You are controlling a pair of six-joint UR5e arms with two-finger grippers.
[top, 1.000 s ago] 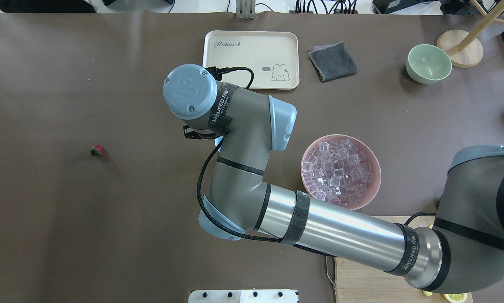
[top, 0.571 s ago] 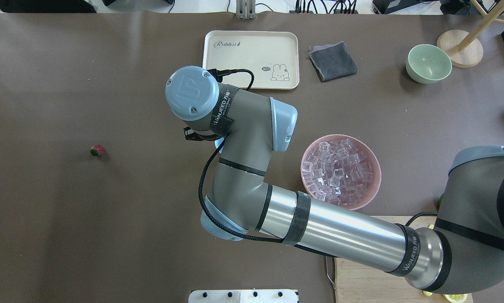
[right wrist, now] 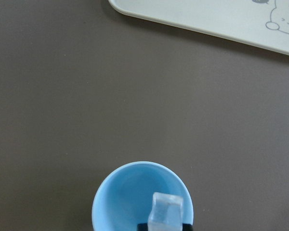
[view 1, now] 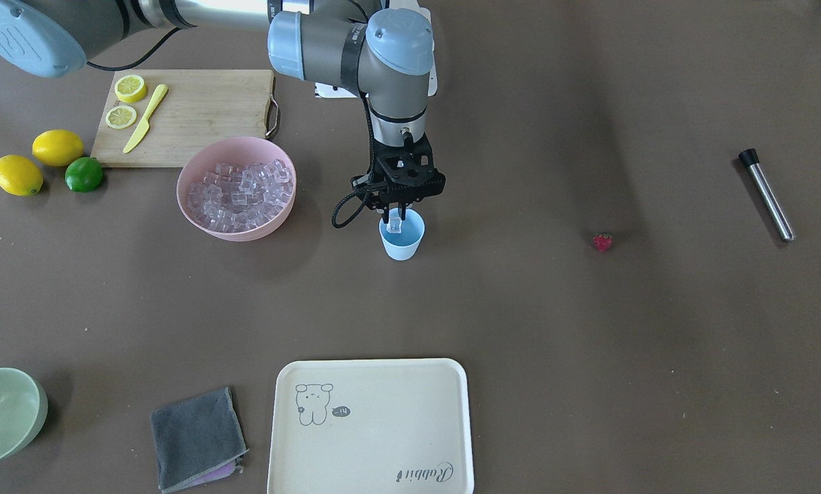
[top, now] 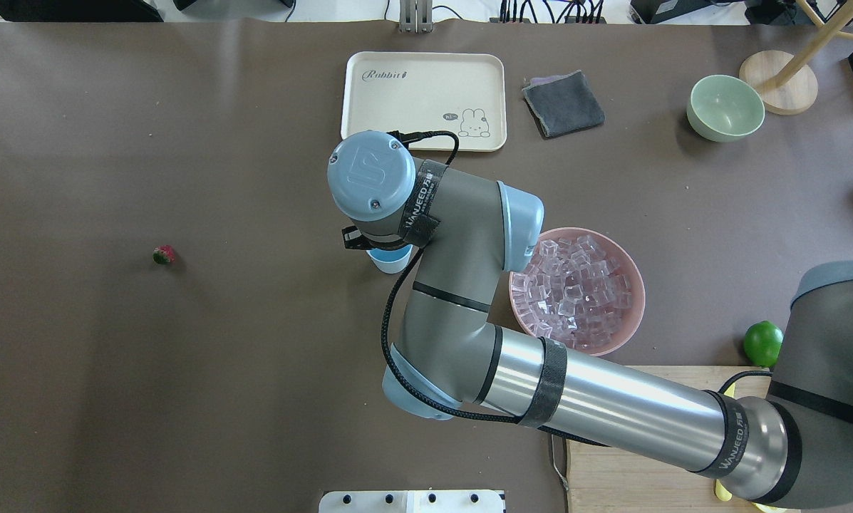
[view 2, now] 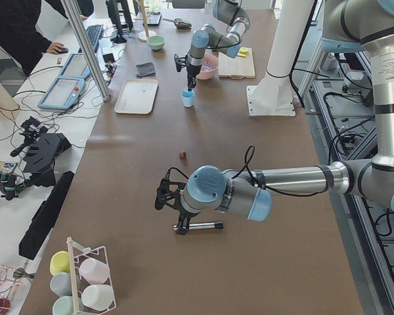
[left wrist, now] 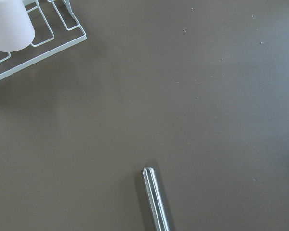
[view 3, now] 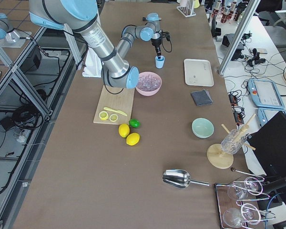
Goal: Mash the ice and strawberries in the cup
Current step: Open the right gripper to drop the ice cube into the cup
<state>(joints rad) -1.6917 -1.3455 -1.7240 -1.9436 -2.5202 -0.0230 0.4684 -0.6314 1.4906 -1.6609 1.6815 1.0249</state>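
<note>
The light-blue cup stands upright on the brown table between the pink bowl and the strawberry. My right gripper hangs right over its mouth, shut on one clear ice cube. In the right wrist view the ice cube sits above the near rim of the cup, whose inside looks empty. More ice fills the pink bowl. The strawberry lies alone far off. My left gripper shows only in the exterior left view, above a metal muddler; I cannot tell its state.
A cream tray, grey cloth and pale green bowl lie on the far side. A cutting board with lemon slices and a yellow knife, two lemons and a lime sit near the pink bowl. The muddler lies past the strawberry.
My right wrist has moved to the right in the overhead view and a little toward the robot. The cup now partly shows under it, and the lime has come into view.
</note>
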